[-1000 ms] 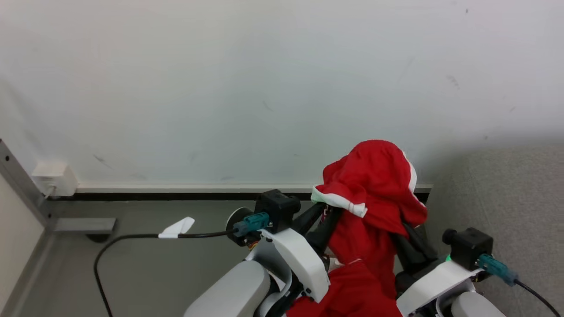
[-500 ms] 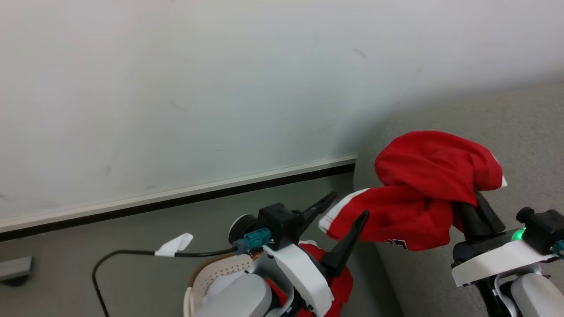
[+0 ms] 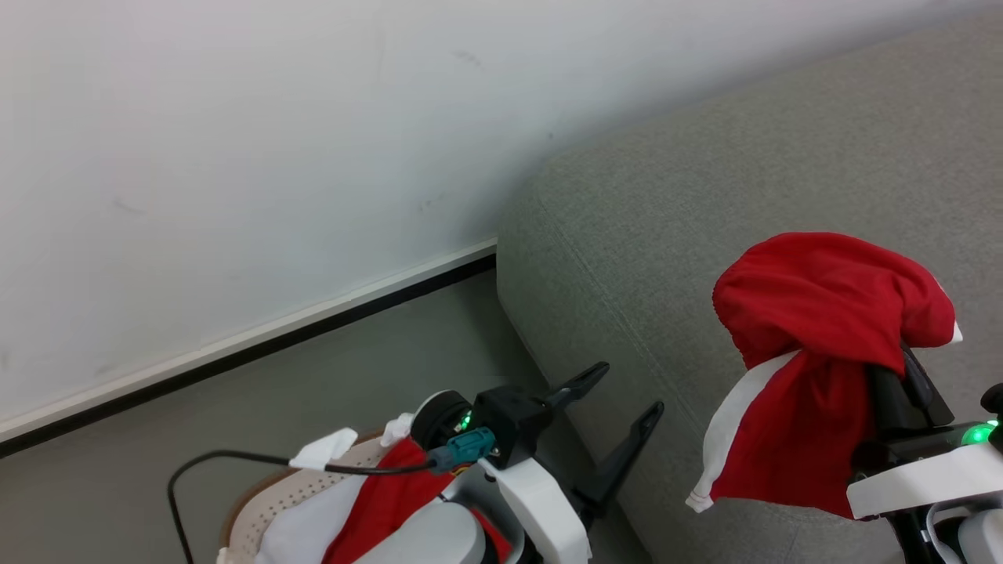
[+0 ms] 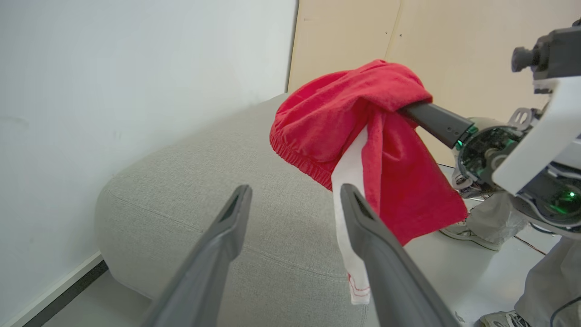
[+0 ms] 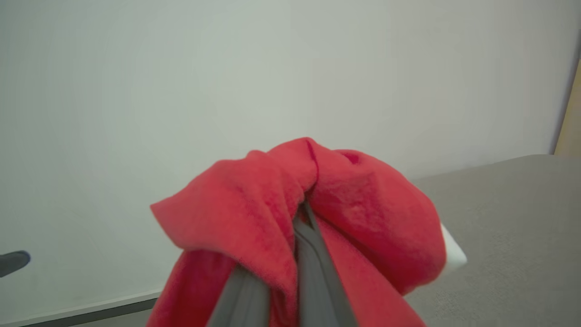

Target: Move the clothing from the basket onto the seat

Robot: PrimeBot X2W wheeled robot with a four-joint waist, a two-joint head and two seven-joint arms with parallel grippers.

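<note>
Left pincer (image 3: 627,387) opened; right pincer (image 5: 305,227) holds one garment (image 3: 815,313) above seat (image 3: 666,219).

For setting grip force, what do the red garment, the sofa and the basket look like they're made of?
Garment: soft matte cloth, probably a knit; it drapes in limp folds. Sofa: matte grey woven upholstery; fine weave and a stitched seam show. Basket: likely hard white plastic, from its even punched holes.
</note>
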